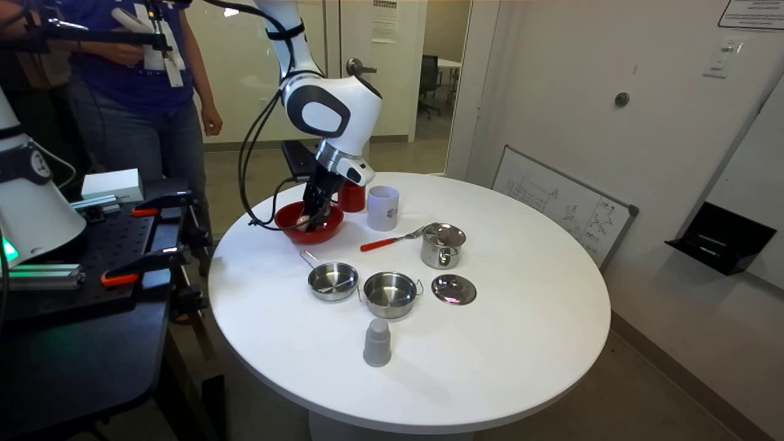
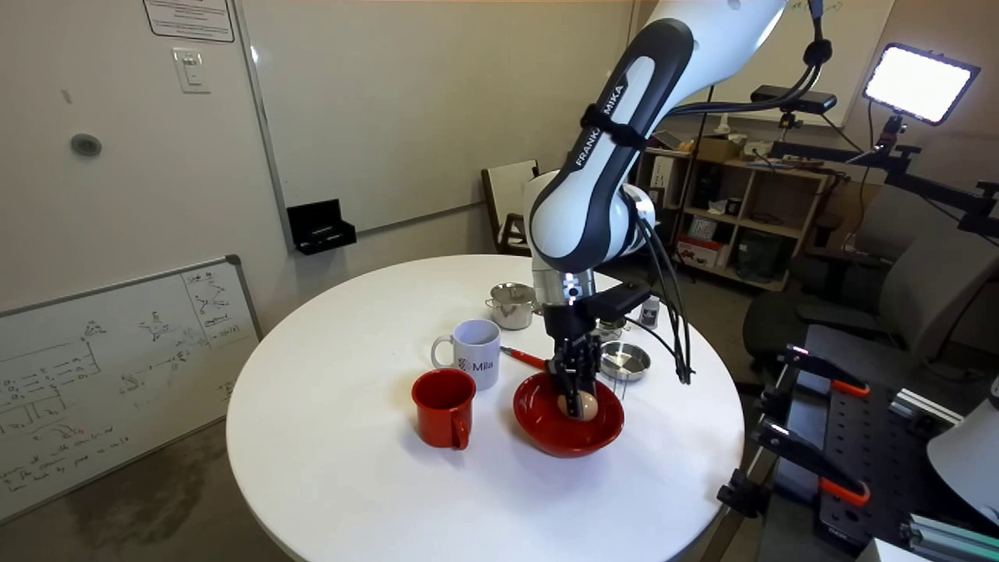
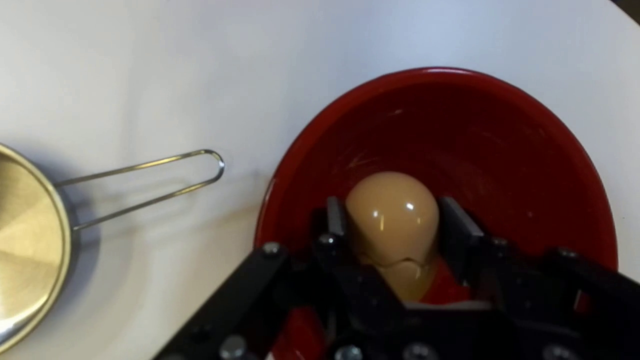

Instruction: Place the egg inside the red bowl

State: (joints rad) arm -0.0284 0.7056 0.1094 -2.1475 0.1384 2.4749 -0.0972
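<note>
The tan egg (image 3: 392,220) is inside the wide red bowl (image 3: 500,150), held between the fingers of my gripper (image 3: 390,210). The fingers press close on both sides of the egg and look shut on it. A wavy seam crosses the egg near its lower end in the wrist view. In an exterior view the egg (image 2: 585,407) sits low within the red bowl (image 2: 563,446), with the gripper (image 2: 575,394) pointing down. The bowl (image 1: 315,236) and part of the egg (image 1: 303,222) also show in an exterior view. I cannot tell if the egg touches the bowl's floor.
A red cup (image 2: 444,410) and a white mug (image 2: 478,355) stand beside the bowl. A small metal pan (image 1: 332,283) has its handle toward the bowl. Metal pots (image 1: 391,294) (image 1: 442,248), a lid (image 1: 454,289), a red-handled utensil (image 1: 380,244) and a grey bottle (image 1: 377,344) lie farther off.
</note>
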